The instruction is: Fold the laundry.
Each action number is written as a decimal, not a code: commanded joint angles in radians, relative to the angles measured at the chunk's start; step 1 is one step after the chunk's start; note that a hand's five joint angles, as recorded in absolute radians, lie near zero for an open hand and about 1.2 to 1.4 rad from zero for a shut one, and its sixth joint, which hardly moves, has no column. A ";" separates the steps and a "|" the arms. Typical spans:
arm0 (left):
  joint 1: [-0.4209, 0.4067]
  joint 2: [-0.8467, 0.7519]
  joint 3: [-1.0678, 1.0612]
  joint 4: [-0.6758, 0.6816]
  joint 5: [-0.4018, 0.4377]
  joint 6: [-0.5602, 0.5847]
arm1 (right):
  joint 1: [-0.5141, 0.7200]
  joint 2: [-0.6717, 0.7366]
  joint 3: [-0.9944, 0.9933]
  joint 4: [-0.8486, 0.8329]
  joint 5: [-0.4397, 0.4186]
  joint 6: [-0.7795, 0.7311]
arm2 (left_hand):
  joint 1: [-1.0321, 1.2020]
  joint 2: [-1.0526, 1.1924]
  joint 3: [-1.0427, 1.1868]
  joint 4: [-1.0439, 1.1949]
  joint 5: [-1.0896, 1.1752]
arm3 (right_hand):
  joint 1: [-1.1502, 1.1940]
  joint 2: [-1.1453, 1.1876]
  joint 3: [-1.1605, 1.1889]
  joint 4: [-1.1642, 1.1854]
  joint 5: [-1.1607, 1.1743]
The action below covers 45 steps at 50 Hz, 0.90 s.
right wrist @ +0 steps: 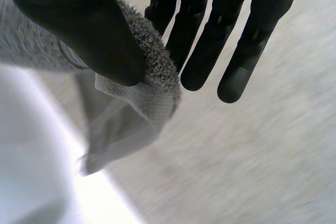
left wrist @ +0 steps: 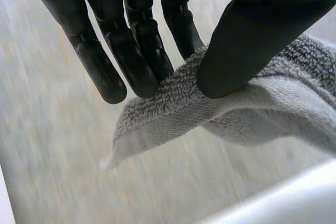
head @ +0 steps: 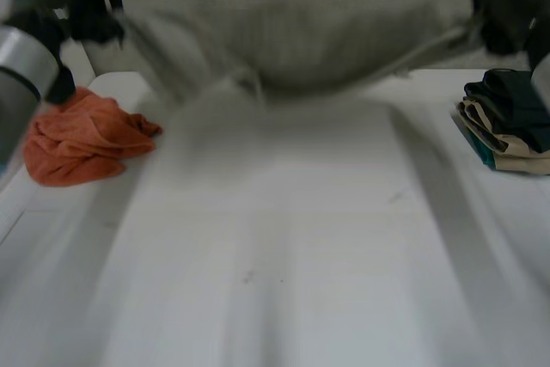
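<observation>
A grey towel (head: 284, 32) hangs unfolded over the white table (head: 116, 85), one corner pinched by the left hand (left wrist: 252, 40) and another by the right hand (right wrist: 79, 24), with a crumpled orange cloth (head: 82, 139) waiting left of the towel and a folded stack (head: 507, 122) apparently finished to its right.

Head camera overhead, wrist cameras close (shared towel (left wrist: 252, 114))

soft, even light with no hard shadows; beneath the grey towel (head: 292, 32) the counter (head: 421, 92) looks dim, its edge glaring white in both wrist views.
</observation>
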 commanded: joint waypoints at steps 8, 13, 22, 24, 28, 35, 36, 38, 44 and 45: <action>-0.018 -0.468 -0.076 0.016 -0.009 0.462 | -0.023 0.300 0.175 0.058 0.015 -0.178 | -0.195 -0.276 -0.272 -0.280 -0.216 | 0.298 0.221 0.206 0.200 0.222; -0.029 -0.473 -0.065 0.021 -0.010 0.498 | -0.029 0.297 0.179 0.054 0.071 -0.182 | -0.482 -0.564 -0.560 -0.568 -0.504 | 0.298 0.221 0.206 0.200 0.222; -0.037 -0.178 -0.243 0.093 -0.001 0.496 | -0.029 0.276 0.209 0.045 0.084 -0.175 | -0.483 -0.564 -0.561 -0.568 -0.504 | 0.298 0.221 0.206 0.200 0.222; -0.038 -0.088 -0.336 0.136 -0.001 0.498 | -0.028 0.260 0.221 0.045 0.085 -0.175 | -0.477 -0.558 -0.555 -0.562 -0.498 | 0.298 0.221 0.206 0.200 0.222; -0.052 0.030 -0.482 0.191 0.001 0.507 | -0.023 0.254 0.238 0.045 0.085 -0.177 | -0.459 -0.541 -0.537 -0.545 -0.481 | 0.298 0.221 0.206 0.200 0.222; -0.158 0.058 -0.619 0.246 0.001 0.504 | -0.006 0.251 0.249 0.046 0.087 -0.175 | -0.462 -0.544 -0.540 -0.548 -0.483 | 0.298 0.221 0.206 0.200 0.222; -0.176 0.048 -0.619 0.252 -0.001 0.504 | -0.002 0.251 0.249 0.046 0.087 -0.175 | -0.468 -0.550 -0.546 -0.554 -0.489 | 0.298 0.221 0.206 0.200 0.222; -0.211 0.014 -0.613 0.272 -0.001 0.504 | 0.005 0.251 0.251 0.046 0.088 -0.177 | -0.488 -0.570 -0.566 -0.574 -0.510 | 0.298 0.221 0.206 0.200 0.222; -0.311 -0.141 -0.533 0.326 -0.006 0.504 | 0.008 0.251 0.267 0.046 0.087 -0.177 | -0.574 -0.655 -0.652 -0.659 -0.595 | 0.298 0.221 0.206 0.200 0.222; -0.317 -0.158 -0.522 0.326 -0.007 0.506 | 0.008 0.251 0.269 0.046 0.088 -0.177 | -0.574 -0.655 -0.652 -0.659 -0.595 | 0.298 0.221 0.206 0.200 0.222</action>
